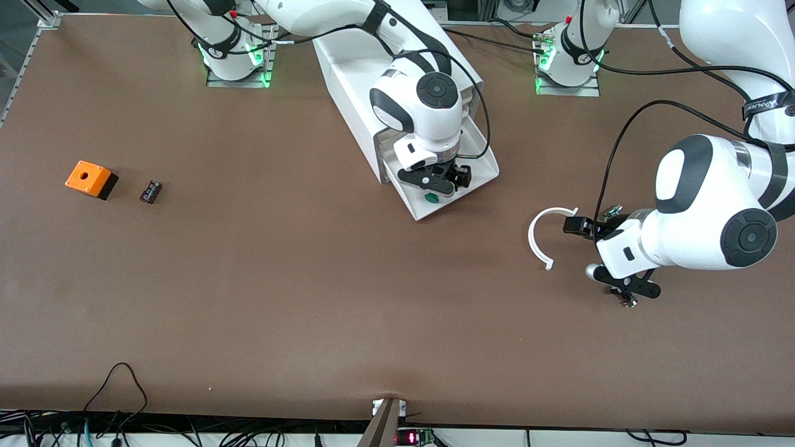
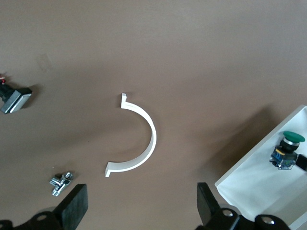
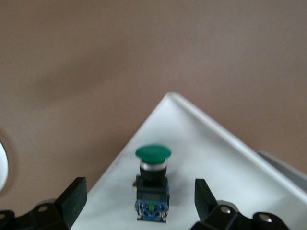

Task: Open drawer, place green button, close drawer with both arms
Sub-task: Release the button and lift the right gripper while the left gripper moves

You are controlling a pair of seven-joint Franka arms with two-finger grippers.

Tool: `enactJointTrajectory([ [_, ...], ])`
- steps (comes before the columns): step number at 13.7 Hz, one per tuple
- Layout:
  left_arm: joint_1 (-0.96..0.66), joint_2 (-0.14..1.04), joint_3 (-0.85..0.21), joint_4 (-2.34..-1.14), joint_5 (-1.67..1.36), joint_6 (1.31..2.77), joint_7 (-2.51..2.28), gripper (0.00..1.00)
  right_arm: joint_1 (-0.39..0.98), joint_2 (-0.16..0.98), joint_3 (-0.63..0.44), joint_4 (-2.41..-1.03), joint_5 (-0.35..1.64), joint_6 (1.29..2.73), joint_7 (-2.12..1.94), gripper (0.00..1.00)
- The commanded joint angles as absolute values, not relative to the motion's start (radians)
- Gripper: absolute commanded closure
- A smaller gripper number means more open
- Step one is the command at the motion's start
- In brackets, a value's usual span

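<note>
Brown tabletop (image 1: 310,279) fills the front view. Nearest the front camera we see the left gripper (image 1: 605,261), toward the left arm's end of the table, hovering high over bare table just beside a white half-ring (image 1: 541,239). Its two black fingers (image 2: 74,211) stand wide apart in the left wrist view, nothing between them. In that same view we spot a small silver metal part (image 2: 61,181) lying near the half-ring, and a flat grey-faced piece (image 2: 15,100) at the edge, well apart from both.

Next back, the drawer (image 1: 478,183) is pulled out of the white cabinet (image 1: 354,87), lowest level, open toward the front camera. The button (image 1: 430,198) lies inside it, close to the drawer's front corner, green cap showing. In the right wrist view we see it standing on the white tray floor, cap up, black-and-blue body below.

The right gripper (image 1: 442,180) hangs over the open drawer, just above the button. Its fingers (image 3: 72,199) are spread wide on either side of the button, not touching it.

Toward the right arm's end we see an orange box (image 1: 90,179) with a hole and a small dark part (image 1: 150,191) beside it, apart.
</note>
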State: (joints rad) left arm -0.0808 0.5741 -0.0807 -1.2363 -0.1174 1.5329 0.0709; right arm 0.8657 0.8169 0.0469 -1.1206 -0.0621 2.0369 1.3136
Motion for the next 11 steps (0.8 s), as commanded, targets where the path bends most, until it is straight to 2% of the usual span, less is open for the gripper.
enactJointTrajectory([
  [1, -0.087, 0.569, -0.1, -1.233, -0.094, 1.525, -0.142, 0.0, 0.833, 0.786, 0.0, -1.052, -0.064, 1.957, 1.243, 0.01],
  [4, -0.112, 0.554, -0.101, -1.276, -0.094, 1.557, -0.283, 0.0, 0.723, 0.729, 0.012, -1.052, -0.055, 1.87, 1.044, 0.01],
  [6, -0.138, 0.54, -0.1, -1.331, -0.094, 1.627, -0.351, 0.0, 0.652, 0.683, 0.012, -1.057, -0.037, 1.826, 0.886, 0.01],
  [11, -0.263, 0.448, -0.106, -1.636, -0.094, 1.941, -0.624, 0.0, 0.481, 0.571, 0.002, -1.094, 0.011, 1.705, 0.498, 0.01],
])
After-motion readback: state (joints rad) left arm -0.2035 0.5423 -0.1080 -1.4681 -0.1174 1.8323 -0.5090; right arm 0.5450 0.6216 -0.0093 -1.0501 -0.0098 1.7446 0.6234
